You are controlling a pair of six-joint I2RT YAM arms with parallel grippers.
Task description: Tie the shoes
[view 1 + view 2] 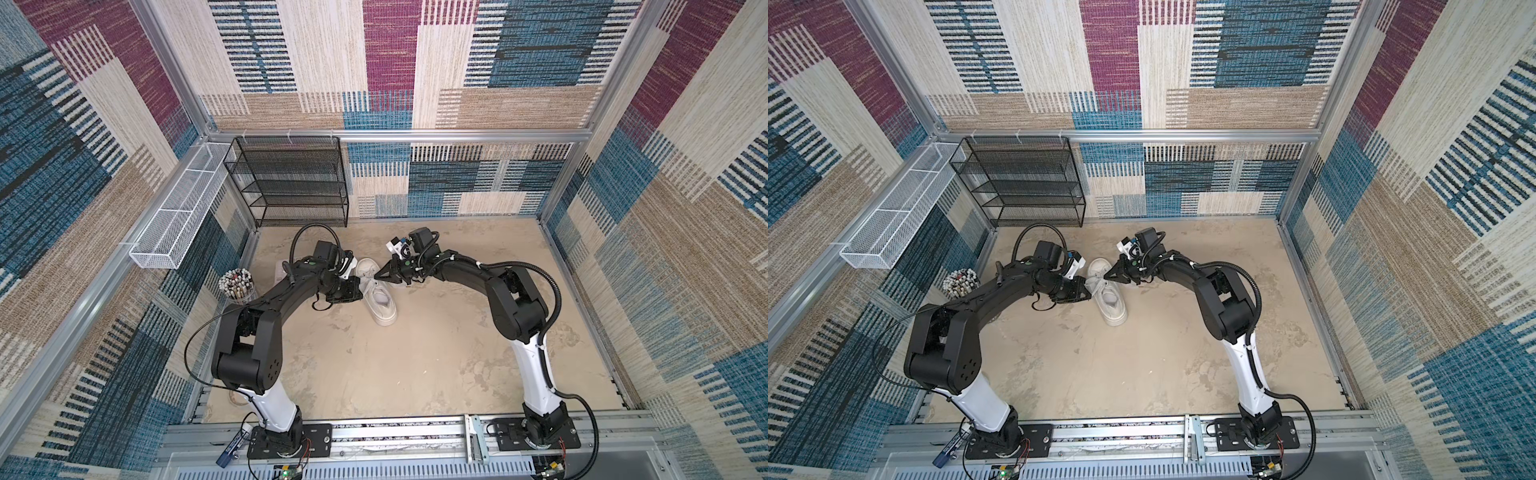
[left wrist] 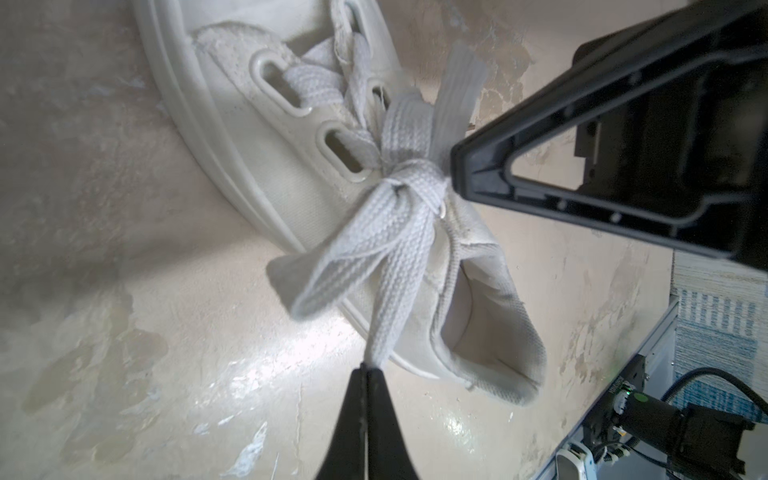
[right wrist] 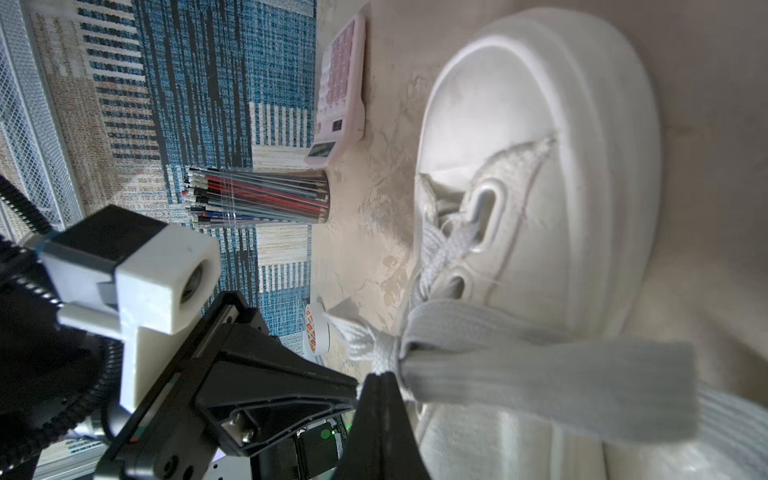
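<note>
The white platform shoe lies on the sandy floor between both arms, its toe pointing to the back wall. Its flat laces are drawn into a knot over the tongue. My left gripper is shut on a lace strand that runs taut from the knot. My right gripper is shut on another lace piece right at the knot, with a wide lace loop beside it. The two grippers' tips almost meet over the shoe.
A cup of pencils stands at the left wall. A pink calculator and a tape roll lie near it. A black mesh rack and a white wire basket sit at the back left.
</note>
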